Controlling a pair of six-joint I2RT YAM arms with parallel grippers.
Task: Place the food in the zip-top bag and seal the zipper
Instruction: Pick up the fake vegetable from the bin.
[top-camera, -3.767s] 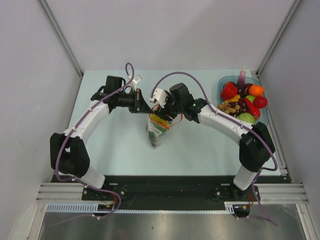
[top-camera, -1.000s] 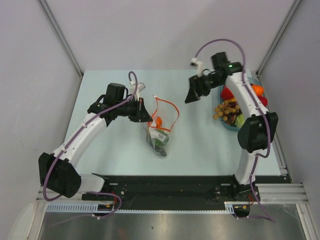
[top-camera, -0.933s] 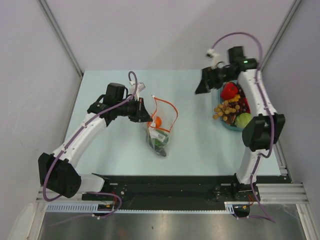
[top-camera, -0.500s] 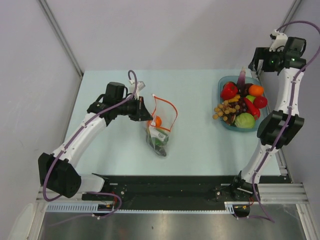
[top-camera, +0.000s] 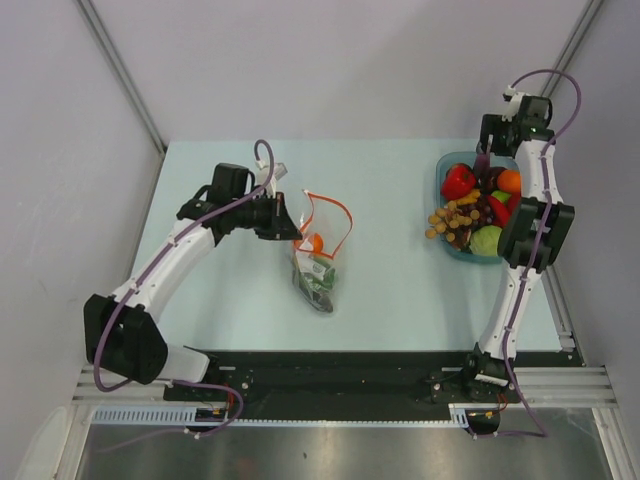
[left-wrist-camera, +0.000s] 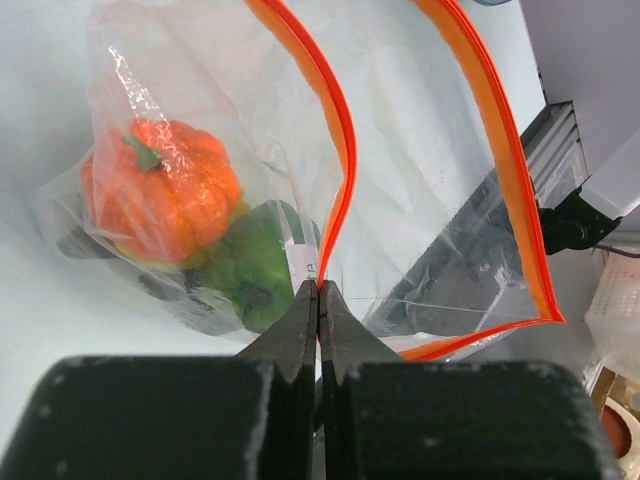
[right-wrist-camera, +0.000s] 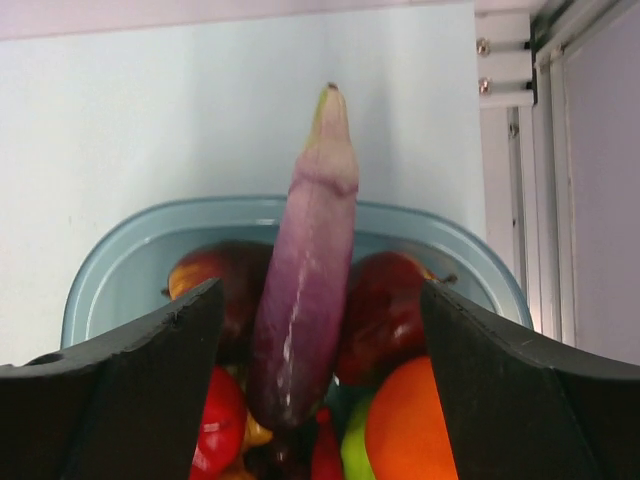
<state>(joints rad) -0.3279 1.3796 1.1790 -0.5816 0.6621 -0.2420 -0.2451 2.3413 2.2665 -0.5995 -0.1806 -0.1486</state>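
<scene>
Nothing legible in any view. A white label (left-wrist-camera: 303, 258) inside the zip-top bag (left-wrist-camera: 180, 100), lower centre of the left wrist view, carries print too blurred to read.

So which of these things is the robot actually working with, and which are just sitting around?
In the job: clear bag, its orange zipper, the pumpkin and green pepper already inside, the eggplant and other fruit waiting.
Just there: blue tray, table, metal rail.

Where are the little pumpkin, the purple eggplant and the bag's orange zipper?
pumpkin (left-wrist-camera: 160, 190), left wrist view, ribbed orange side.
eggplant (right-wrist-camera: 300, 300), right wrist view, middle of purple body.
zipper (left-wrist-camera: 500, 150), left wrist view, far strip's middle.
</scene>
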